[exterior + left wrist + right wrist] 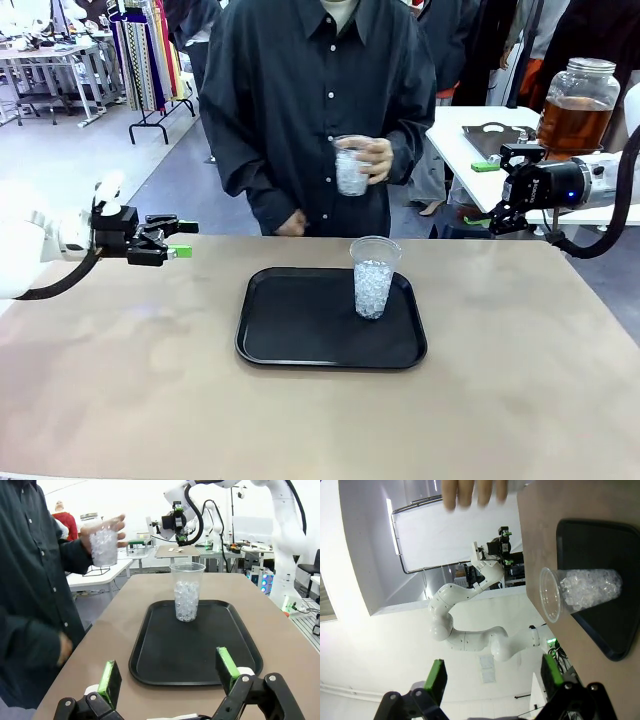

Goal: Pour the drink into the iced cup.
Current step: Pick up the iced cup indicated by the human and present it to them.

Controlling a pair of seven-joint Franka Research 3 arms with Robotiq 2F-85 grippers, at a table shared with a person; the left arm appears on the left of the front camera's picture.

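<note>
A clear iced cup (373, 277) stands upright at the back right of a black tray (300, 330). The person at the far side holds a second cup of ice (352, 165) at chest height in one hand. The drink, amber liquid in a big glass jar (577, 105) with a metal lid, stands on a white table at the back right. My left gripper (170, 240) hovers open at the left, level with the tray's far edge. My right gripper (492, 192) hangs open near the jar. The left wrist view has open fingers (109, 677) facing the iced cup (187, 592).
The tan table (120, 400) is bare around the tray. In the rolled right wrist view the iced cup (580, 592) and tray (590, 545) sit sideways at the right, the person's hand (470, 492) at the top, my open gripper (494, 675) at the bottom.
</note>
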